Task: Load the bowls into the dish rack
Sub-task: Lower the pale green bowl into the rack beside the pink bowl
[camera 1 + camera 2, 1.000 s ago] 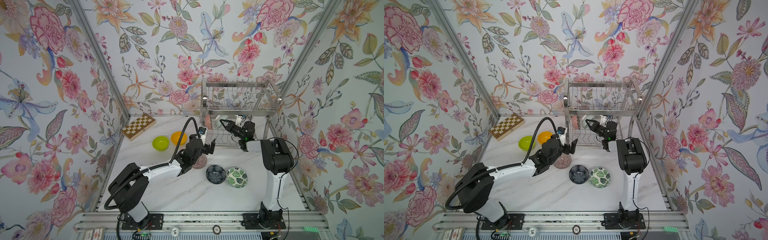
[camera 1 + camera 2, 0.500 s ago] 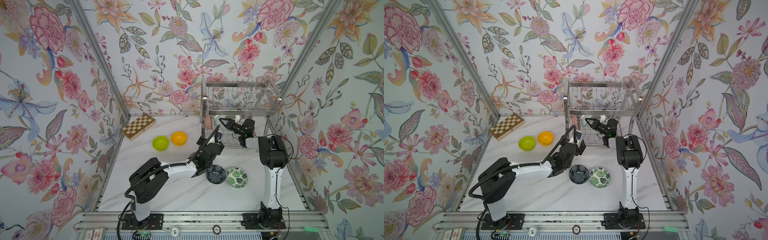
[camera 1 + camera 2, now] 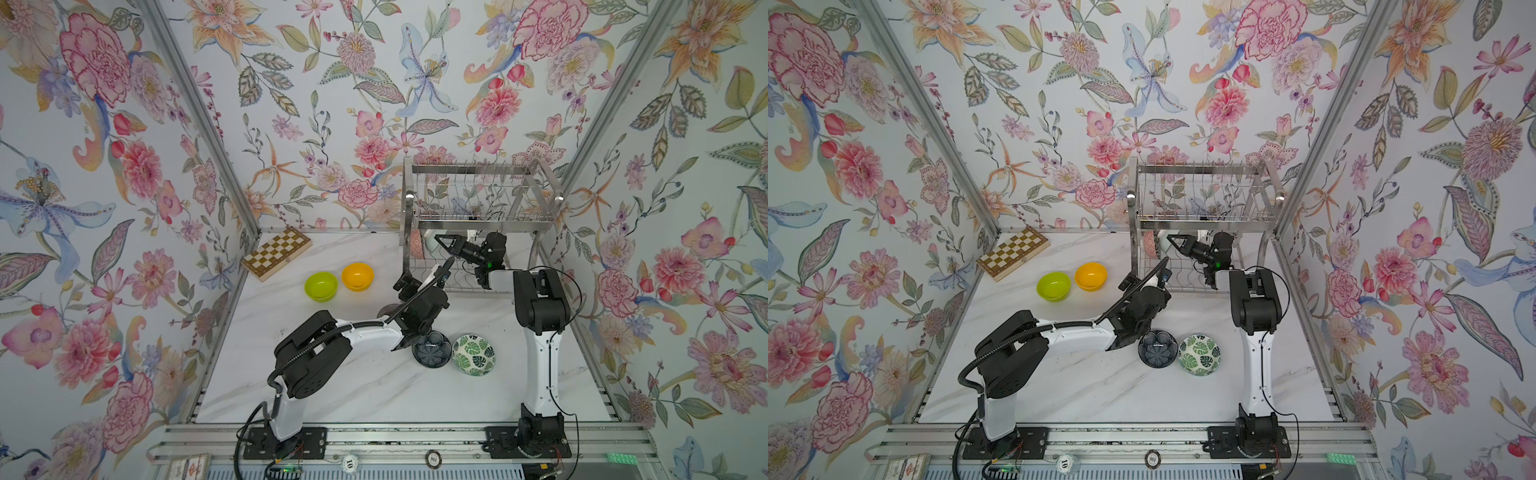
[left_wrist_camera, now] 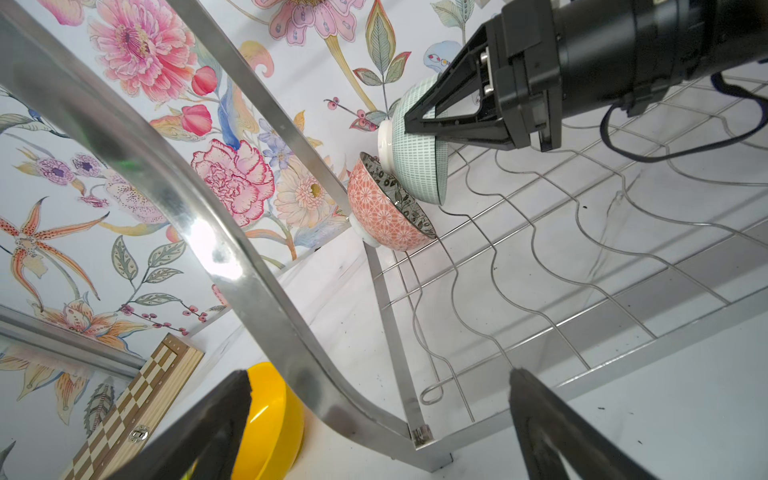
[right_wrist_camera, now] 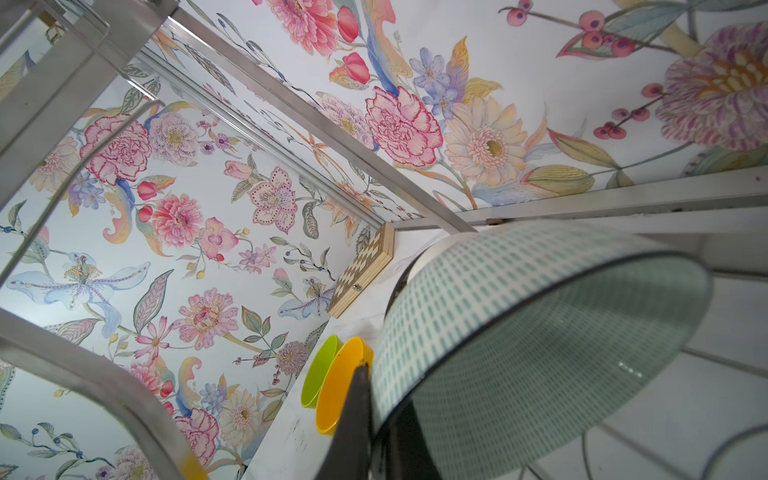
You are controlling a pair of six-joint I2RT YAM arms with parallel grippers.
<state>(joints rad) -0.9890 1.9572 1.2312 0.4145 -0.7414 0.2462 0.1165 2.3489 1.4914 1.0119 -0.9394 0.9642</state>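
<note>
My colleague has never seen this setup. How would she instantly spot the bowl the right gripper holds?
Find the dish rack against the back wall, then its lower shelf, left end in both top views. Two bowls are tipped on edge there; the right gripper pinches the pale mint bowl with fine dashes, not the pink patterned bowl beside it.

Round me floral wallpaper (image 3: 332,83) on three sides — aluminium corner posts (image 3: 203,124), white marble tabletop (image 3: 374,395), wooden chessboard (image 3: 276,252) by wall.
</note>
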